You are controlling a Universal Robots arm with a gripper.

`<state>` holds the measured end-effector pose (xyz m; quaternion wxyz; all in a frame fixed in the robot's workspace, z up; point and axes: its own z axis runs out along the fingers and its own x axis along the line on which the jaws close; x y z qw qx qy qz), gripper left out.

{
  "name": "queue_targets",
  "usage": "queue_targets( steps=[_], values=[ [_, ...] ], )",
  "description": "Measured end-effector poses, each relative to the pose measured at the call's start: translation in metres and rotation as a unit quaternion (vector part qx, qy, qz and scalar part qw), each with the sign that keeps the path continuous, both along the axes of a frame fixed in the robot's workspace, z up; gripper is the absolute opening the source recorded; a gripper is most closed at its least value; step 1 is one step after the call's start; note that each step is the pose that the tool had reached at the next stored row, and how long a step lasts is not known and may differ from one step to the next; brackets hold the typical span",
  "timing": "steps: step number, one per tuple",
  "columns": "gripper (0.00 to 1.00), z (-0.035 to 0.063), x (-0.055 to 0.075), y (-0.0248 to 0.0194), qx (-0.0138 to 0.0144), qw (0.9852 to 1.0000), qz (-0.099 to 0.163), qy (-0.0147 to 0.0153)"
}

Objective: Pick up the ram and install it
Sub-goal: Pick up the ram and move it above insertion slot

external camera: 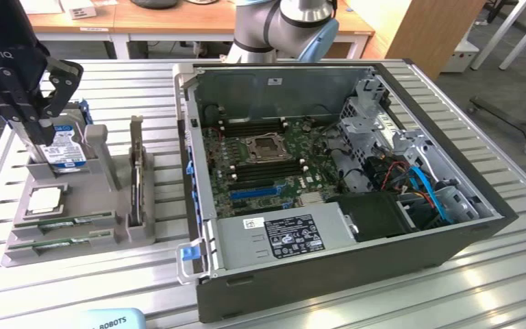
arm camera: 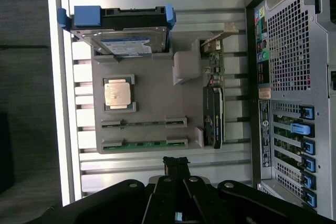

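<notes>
Two ram sticks, thin and green, lie in slots at the front of a grey holder (external camera: 25, 250): one ram (external camera: 62, 224) (arm camera: 144, 124) and a second ram (external camera: 62, 241) (arm camera: 144, 143) beside it. My black gripper (external camera: 30, 127) (arm camera: 176, 165) hangs high over the holder on the exterior view's left, near the hard drive. Its fingers are shut together with nothing between them, and they touch no ram. The open computer case (external camera: 482, 226) shows its motherboard (external camera: 244, 181) with long dark memory slots around the processor socket (external camera: 268, 147).
The holder also carries an upright hard drive (external camera: 62, 151) (arm camera: 126, 45), a square silver processor (external camera: 46, 199) (arm camera: 117, 94) and a tall dark expansion card (external camera: 135, 178) (arm camera: 212, 116). The case's rear panel (arm camera: 294, 77) stands close beside the holder. Everything rests on a slatted metal table (external camera: 90, 288).
</notes>
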<state>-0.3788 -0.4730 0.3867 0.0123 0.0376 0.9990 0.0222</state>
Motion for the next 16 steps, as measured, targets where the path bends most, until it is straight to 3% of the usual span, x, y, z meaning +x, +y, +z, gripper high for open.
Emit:
queue_targets(
  steps=[11,16],
  values=[
    [0.10,0.0000,0.0000,0.0000,0.0000,1.0000,0.004,0.0001],
    [0.10,-0.0001,0.0000,0.0000,0.0000,0.9991,0.043,0.0000]
  ],
)
